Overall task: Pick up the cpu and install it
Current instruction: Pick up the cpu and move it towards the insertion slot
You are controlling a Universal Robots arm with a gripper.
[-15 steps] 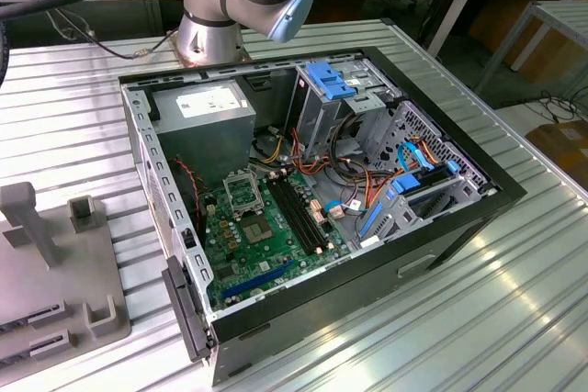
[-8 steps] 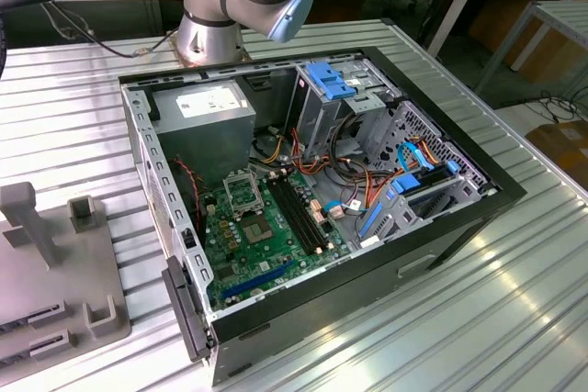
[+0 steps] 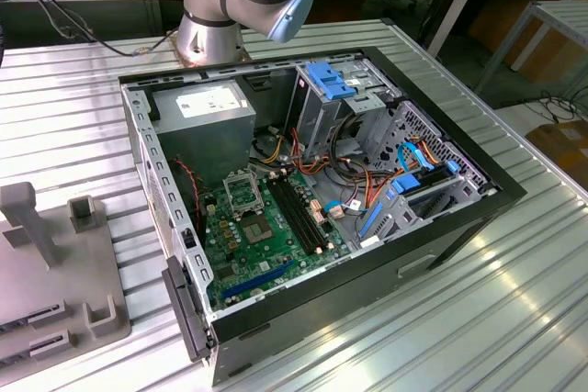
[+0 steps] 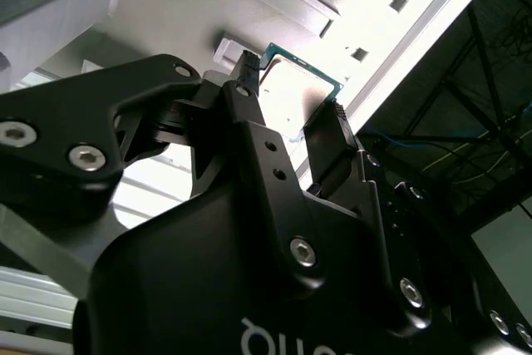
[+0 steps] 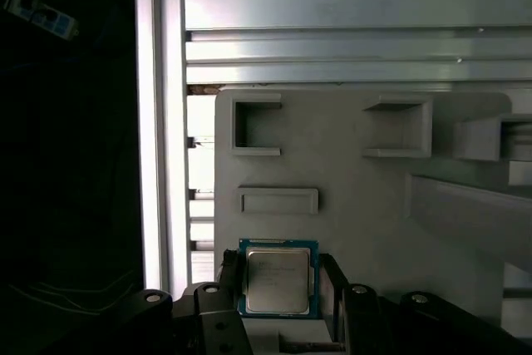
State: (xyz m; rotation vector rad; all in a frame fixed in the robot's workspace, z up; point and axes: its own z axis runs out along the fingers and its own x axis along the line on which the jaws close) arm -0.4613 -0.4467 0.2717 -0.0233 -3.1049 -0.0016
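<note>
Two black angular fingers (image 5: 231,276) of the gripper (image 5: 281,290) are pinching the small flat square cpu (image 5: 278,276), silver-grey metal topped and green-rimmed; we are seeing it over a matte grey moulded tray (image 5: 349,180)

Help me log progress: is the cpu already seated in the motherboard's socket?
No, in the first wrist view the cpu sits between the fingers of the gripper, over the grey fixture.
</note>
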